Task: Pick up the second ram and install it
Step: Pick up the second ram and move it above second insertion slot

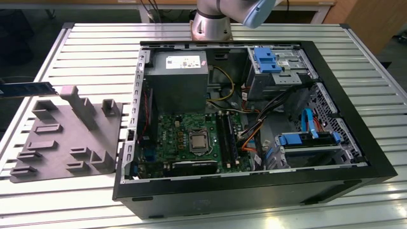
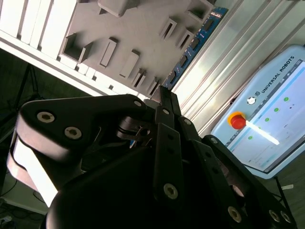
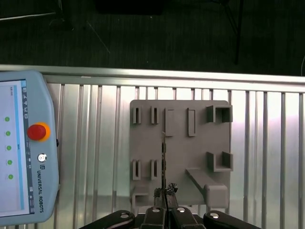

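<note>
Exterior view: a slatted metal counter [image 1: 76, 47] was seen, with an open black computer case [image 1: 254, 195] laid on it. A grey moulded fixture [image 1: 64, 138] was set just beside the case, on the exterior view's left. Inside the case, a green motherboard [image 1: 171, 133] with long black slots [image 1: 226, 136] was exposed on the side nearest the fixture. The base of the arm [image 1: 213, 21] was mounted beyond the case, well apart from the fixture.

A pale blue teach pendant [image 3: 19, 143] with a red button was shown in both wrist views, lying on the counter near the fixture but apart from it.

The black pincer [image 3: 165, 190] was seen in the first wrist view over the fixture, its fingers drawn together on one end of the second ram [image 3: 163, 152]. There the board was presented edge-on as a thin dark line crossing the fixture's face. In the second wrist view the same clamped pincer [image 2: 162, 93] was shown with the ram [image 2: 200, 38] running out from its tips along the fixture's edge, its blue-green face and dark chips visible. In the exterior view the ram [image 1: 28, 89] was seen held off the counter, roughly level, past the fixture's far corner toward the exterior view's left. Whether it touched the fixture could not be told.
</note>
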`<state>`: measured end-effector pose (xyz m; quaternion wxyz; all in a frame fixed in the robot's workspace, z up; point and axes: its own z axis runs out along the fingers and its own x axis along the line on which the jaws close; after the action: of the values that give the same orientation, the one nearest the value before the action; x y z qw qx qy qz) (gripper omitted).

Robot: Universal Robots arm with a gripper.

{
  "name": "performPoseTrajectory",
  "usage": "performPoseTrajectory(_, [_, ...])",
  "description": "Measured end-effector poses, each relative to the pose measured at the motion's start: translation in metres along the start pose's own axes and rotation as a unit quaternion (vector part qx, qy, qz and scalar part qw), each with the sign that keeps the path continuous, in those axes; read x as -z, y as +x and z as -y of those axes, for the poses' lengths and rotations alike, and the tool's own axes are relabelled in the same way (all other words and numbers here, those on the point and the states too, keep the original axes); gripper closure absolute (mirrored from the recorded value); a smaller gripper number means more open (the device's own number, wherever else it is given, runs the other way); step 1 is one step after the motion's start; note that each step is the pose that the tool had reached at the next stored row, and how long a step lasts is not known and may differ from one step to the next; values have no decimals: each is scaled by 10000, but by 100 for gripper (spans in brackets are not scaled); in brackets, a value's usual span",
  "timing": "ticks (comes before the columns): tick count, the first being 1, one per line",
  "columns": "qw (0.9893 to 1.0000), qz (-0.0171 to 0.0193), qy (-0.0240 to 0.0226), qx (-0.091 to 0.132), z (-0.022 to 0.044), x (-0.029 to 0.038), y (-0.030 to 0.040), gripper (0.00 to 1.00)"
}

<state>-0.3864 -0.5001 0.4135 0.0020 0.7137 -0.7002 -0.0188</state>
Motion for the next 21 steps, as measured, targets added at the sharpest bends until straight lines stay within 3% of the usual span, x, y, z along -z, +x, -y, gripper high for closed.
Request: performPoseTrajectory(21, [10000,0,0,0,90,3,0,88])
